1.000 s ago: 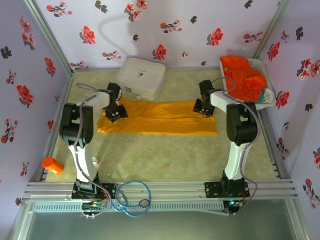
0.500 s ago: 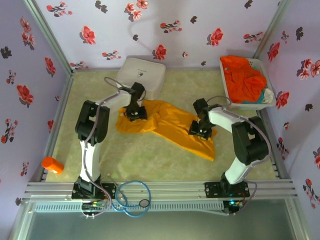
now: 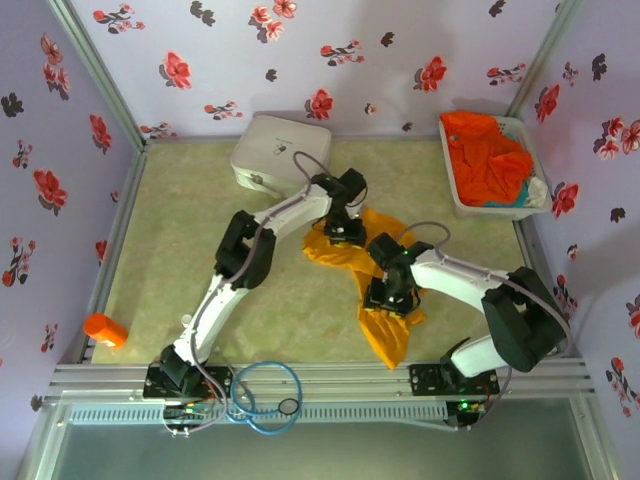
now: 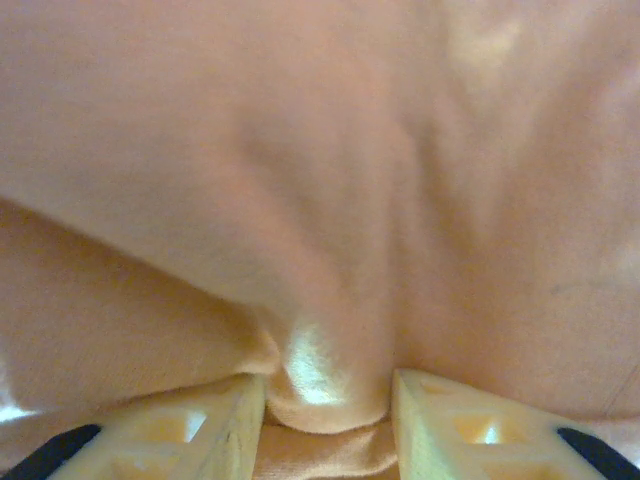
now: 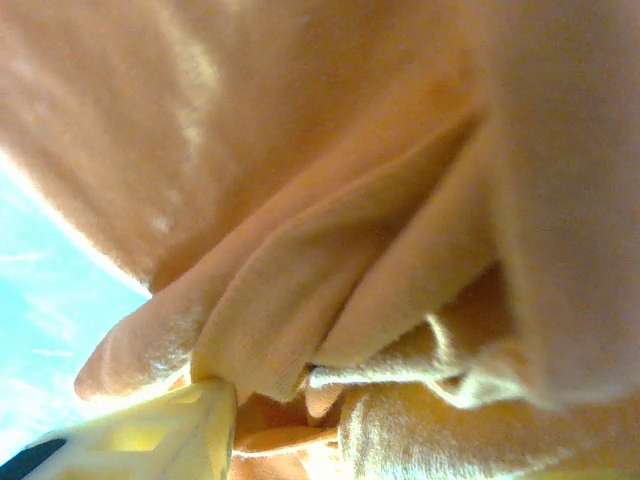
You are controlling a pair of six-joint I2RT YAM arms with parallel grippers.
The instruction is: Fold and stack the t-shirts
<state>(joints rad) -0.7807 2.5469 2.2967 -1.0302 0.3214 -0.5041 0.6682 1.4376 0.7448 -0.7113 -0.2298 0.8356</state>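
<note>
Yellow-orange t-shirt (image 3: 385, 335) is bunched between both arms, and its loose tail lies on the bench (image 3: 180, 220), nearer than the right fingers (image 5: 170, 430). These fingers seem closed on several layers, though one of them is hidden. Just beyond them, the left fingers (image 4: 200, 430) pinch a narrow fold, I think to bring one end over the other. Beyond the left fingers stands a white case (image 3: 265, 150); its small mark is not readable. Far to the right of both, a red-orange t-shirt (image 3: 485, 150) lies in a basket (image 3: 470, 210).
</note>
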